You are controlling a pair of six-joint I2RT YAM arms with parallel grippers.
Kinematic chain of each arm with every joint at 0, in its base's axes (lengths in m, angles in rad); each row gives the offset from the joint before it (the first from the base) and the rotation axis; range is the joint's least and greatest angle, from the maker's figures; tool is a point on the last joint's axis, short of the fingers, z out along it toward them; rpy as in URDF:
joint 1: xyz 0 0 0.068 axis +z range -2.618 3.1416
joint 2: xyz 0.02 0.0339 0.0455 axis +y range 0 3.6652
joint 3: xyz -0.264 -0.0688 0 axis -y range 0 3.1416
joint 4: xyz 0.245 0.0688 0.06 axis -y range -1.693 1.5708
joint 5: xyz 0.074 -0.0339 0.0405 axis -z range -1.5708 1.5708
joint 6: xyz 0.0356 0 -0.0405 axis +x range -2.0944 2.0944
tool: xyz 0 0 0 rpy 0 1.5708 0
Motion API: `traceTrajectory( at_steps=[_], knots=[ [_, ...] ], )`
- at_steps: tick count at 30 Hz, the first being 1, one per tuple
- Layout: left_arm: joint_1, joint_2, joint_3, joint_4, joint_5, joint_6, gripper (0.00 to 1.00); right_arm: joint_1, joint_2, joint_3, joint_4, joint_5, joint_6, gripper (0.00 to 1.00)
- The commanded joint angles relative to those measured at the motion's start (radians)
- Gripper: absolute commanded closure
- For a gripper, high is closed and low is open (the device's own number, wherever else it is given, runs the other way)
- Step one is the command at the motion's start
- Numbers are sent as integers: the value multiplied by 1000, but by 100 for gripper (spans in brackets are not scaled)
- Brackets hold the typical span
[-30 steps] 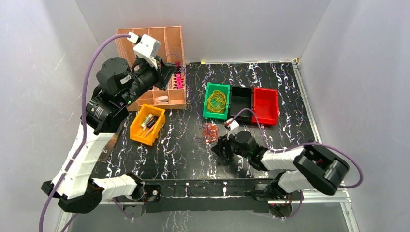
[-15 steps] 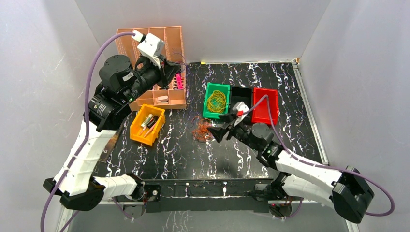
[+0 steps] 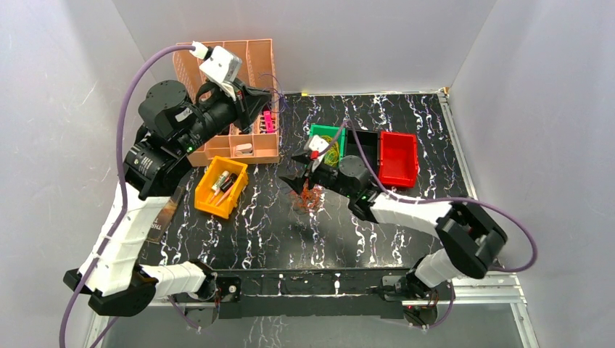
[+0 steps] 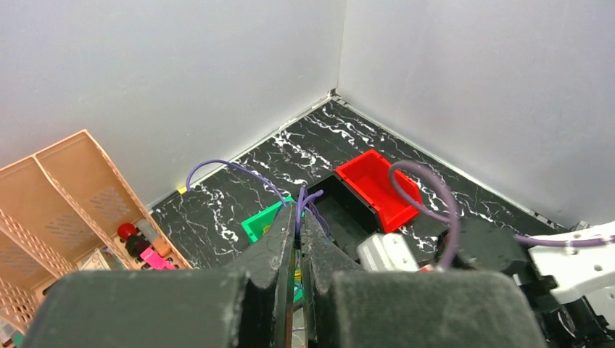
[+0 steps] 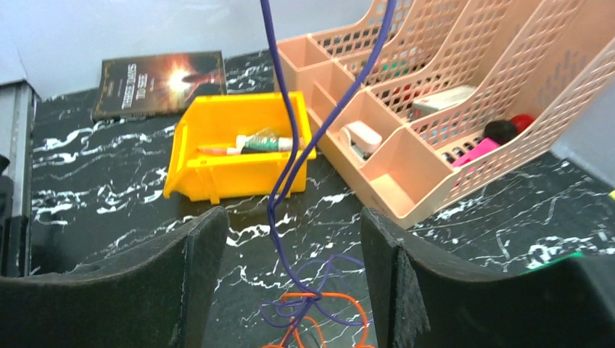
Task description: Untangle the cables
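Note:
The cables are thin loops. An orange-red and purple tangle (image 3: 311, 198) lies on the black mat, and a purple strand (image 5: 279, 181) rises taut from it. My left gripper (image 3: 270, 102), raised beside the peach organiser, is shut on the purple strands (image 4: 299, 210), which loop out past its tips. My right gripper (image 3: 298, 176) hangs open well above the tangle; in its wrist view the purple and orange loops (image 5: 330, 308) lie between its wide-set fingers (image 5: 197, 275), untouched. Yellow loops (image 3: 325, 151) sit in the green bin (image 3: 315, 133).
A peach organiser (image 3: 239, 69) stands at the back left, with a yellow bin (image 3: 207, 197) of small items in front of it. A black bin (image 3: 362, 147) and a red bin (image 3: 398, 157) stand beside the green one. A book (image 5: 163, 83) lies at the mat's left edge.
My right arm swung from the near middle up and left to hang over the tangle, jaws wider than a second ago. My left gripper rose slightly, still gripping the purple strands.

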Motion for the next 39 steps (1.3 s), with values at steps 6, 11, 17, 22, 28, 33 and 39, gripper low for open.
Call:
traceTrajectory(
  at_steps=[6,11,17,22,28,33,39],
  knots=[
    [5,6,125,11,30,-3,100,0,144,57,41,-86,50,47],
    [4,27,165,22,0,4,100,0,144,-72,71,-100,138,60],
    [5,50,187,46,-38,12,100,4,131,-297,193,-83,271,63],
    [5,58,190,64,-61,22,100,6,101,-448,236,-44,313,63],
    [5,77,222,73,-88,42,100,6,71,-527,205,-15,313,63],
    [5,98,282,106,-156,84,100,6,92,-572,228,-5,326,64],
    [5,121,345,178,-236,153,100,6,117,-606,262,-4,351,75]
  ],
)
